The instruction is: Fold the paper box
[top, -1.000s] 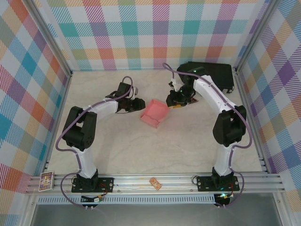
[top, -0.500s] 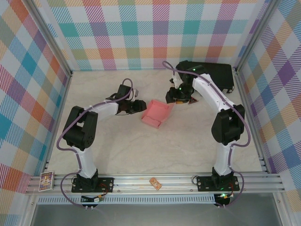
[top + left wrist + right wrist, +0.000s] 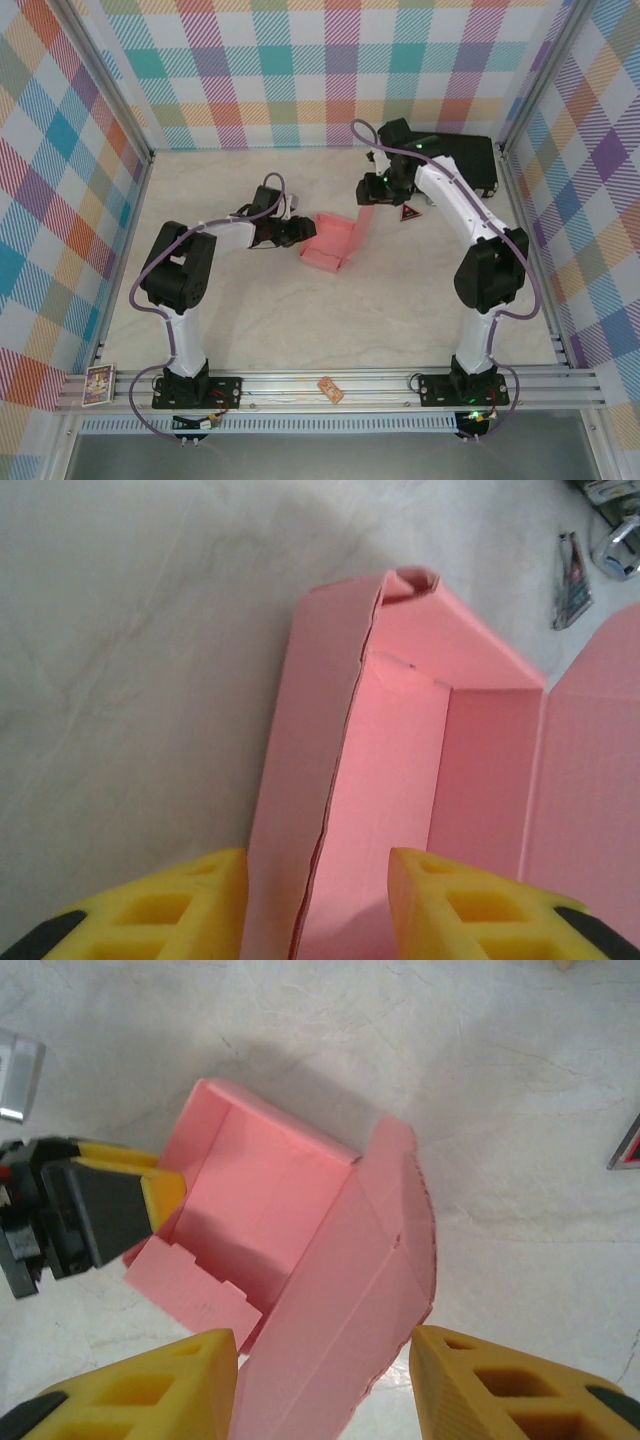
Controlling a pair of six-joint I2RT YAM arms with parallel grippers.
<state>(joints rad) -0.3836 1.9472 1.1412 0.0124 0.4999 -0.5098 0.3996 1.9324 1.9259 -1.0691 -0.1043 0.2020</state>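
Two things worry me. The paper box (image 3: 330, 243) sits mid-worktop (image 3: 300, 320) between the arms, its tray formed and its lid (image 3: 350, 1300) hinged up on the right arm's side.

The left gripper (image 3: 315, 855) is open, straddling the near side wall (image 3: 290, 780). One finger looks to be against the outside, and the other stands inside the tray with a gap showing. That wall looks like a loose fold-over, and its far corner (image 3: 410, 580) is curled rather than tucked. A squeeze off the crease could crumple the thin card or let the fold spring back.

The right gripper (image 3: 320, 1332) hangs above the lid's free edge with its jaws spread, and I see no pinch on the card. If it presses the lid down while the left finger is inside, the lid will likely land on that finger and crease. The light box could also skid on the smooth worktop, since nothing clamps it. The black case (image 3: 460, 160) behind leaves the right arm little room.
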